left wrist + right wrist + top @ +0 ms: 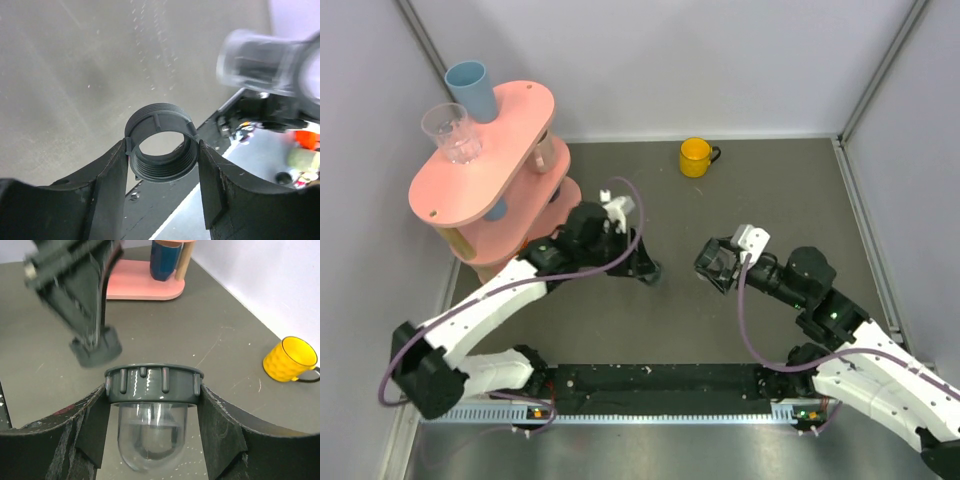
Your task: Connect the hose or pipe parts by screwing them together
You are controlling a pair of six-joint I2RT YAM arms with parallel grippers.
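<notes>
Pipe parts are split one per tool right now. The dark threaded ring (160, 116) sits right between the left tool's (162, 150) fingers, pinched on its two outer sides, no gap that I can see. So that tool is clamped on the ring. The ring's open bore faces back at the wrist camera and its far end pokes out just past the fingertips. It's held well above the counter (75, 75).

The other piece is the clear dome fitting (152, 440) with a dark ribbed collar (152, 385). The right tool (152, 405) is gripping it by the collar, one finger on each side. The dome hangs back toward the wrist between the fingers, and the collar's open end points out front.

From the top view the two tools face each other across the middle of the counter, near but apart, and the parts aren't touching. In the right wrist view the left tool and its ring are out ahead and to the left, blurry. In the left wrist view the clear fitting is ahead and off to the right, also blurry.

A yellow mug (290, 360) sits well beyond the right tool, toward the back wall. A pink rack (145, 285) holding a blue cup (165, 260) is way out past the left tool.
</notes>
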